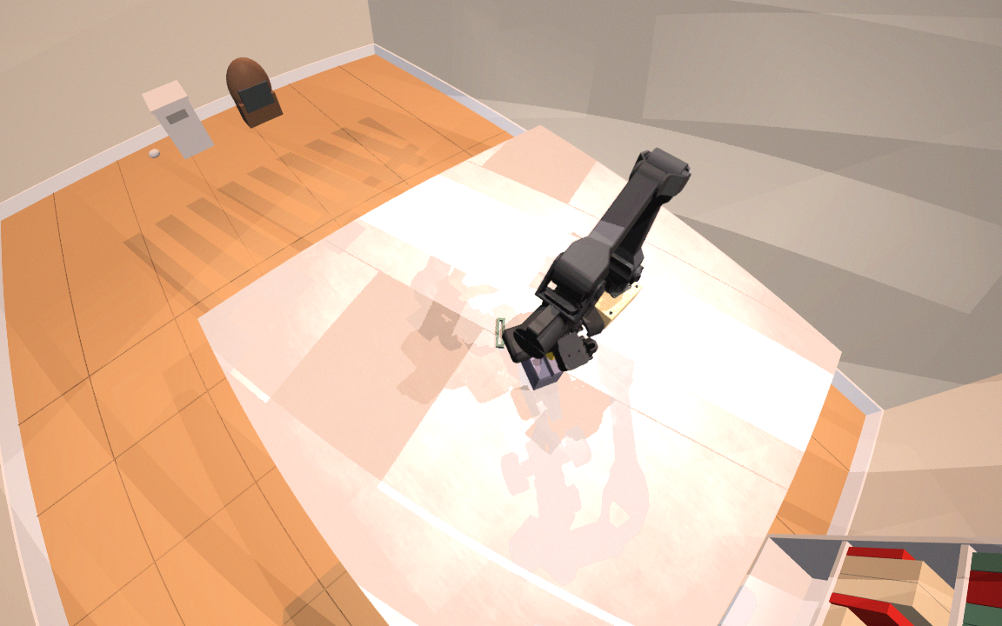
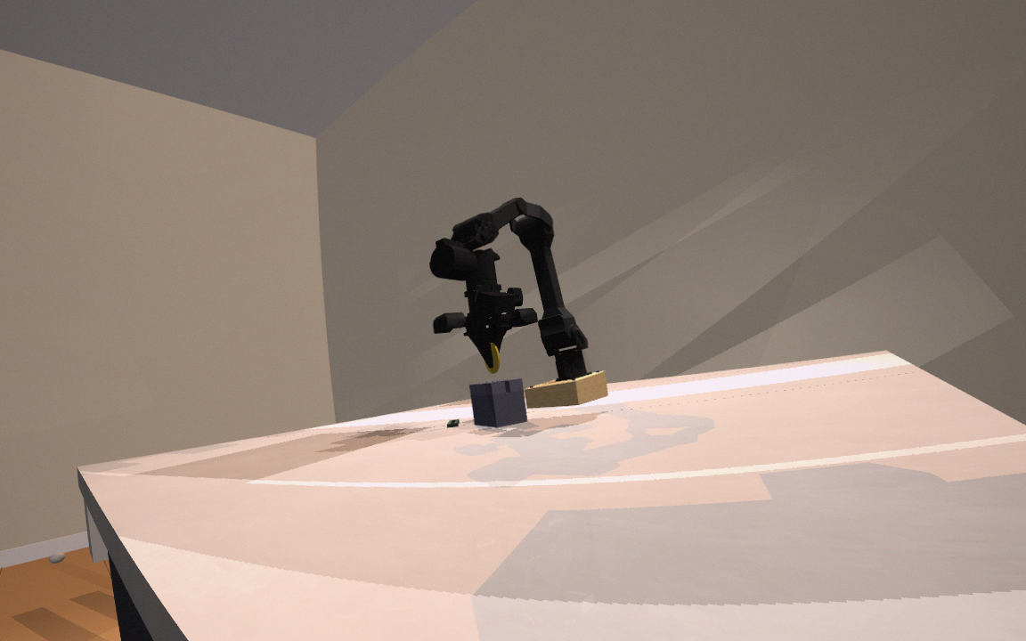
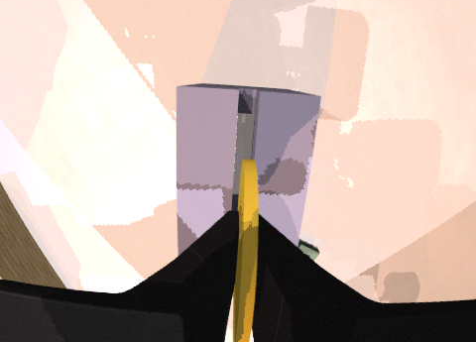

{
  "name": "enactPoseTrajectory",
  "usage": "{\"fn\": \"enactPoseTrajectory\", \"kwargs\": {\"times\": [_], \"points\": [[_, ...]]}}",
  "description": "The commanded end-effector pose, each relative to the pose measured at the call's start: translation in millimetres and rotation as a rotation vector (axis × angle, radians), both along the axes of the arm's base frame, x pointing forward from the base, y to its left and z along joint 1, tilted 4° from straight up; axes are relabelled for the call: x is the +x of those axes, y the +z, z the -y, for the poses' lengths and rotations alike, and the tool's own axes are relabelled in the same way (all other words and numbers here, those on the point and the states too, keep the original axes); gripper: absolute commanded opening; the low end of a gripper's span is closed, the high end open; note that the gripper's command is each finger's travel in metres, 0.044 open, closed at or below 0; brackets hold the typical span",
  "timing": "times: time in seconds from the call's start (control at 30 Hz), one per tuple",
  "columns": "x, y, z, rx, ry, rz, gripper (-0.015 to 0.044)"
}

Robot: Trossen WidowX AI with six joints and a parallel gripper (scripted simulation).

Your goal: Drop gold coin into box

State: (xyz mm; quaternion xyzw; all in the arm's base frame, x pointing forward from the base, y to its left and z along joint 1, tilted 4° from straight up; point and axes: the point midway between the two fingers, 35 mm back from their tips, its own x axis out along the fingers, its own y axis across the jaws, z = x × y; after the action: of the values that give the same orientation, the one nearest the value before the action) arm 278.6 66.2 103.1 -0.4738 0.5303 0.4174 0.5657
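Note:
My gripper (image 2: 490, 365) (image 3: 241, 222) is shut on the gold coin (image 2: 494, 358) (image 3: 249, 188) and holds it upright on edge, a little above the grey box. The grey box (image 1: 542, 376) (image 2: 499, 404) (image 3: 205, 134) stands below the fingertips, with a narrow slot (image 3: 244, 139) in its lid. In the wrist view the coin's edge runs nearly along the slot and overlaps its nearer part. The coin's upper part is between the fingers. The dark-green holder (image 1: 499, 333) (image 2: 452, 423) (image 3: 308, 250) is empty on the table beside the box.
The arm's wooden base block (image 1: 618, 304) (image 2: 567, 390) stands on the table (image 1: 317, 389) (image 2: 301, 541) behind the box. A shelf with books (image 1: 886, 583) is at the lower right in the top view. Shadows of the arm fall around the box.

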Motion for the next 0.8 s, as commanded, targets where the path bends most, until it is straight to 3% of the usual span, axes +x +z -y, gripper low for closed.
{"fn": "enactPoseTrajectory", "kwargs": {"times": [0.0, 0.77], "points": [[-0.5, -3.2, 0.5, -0.001, 0.001, -0.003, 0.0], [0.5, -13.4, 0.9, -0.001, 0.002, -0.003, 0.0]]}}
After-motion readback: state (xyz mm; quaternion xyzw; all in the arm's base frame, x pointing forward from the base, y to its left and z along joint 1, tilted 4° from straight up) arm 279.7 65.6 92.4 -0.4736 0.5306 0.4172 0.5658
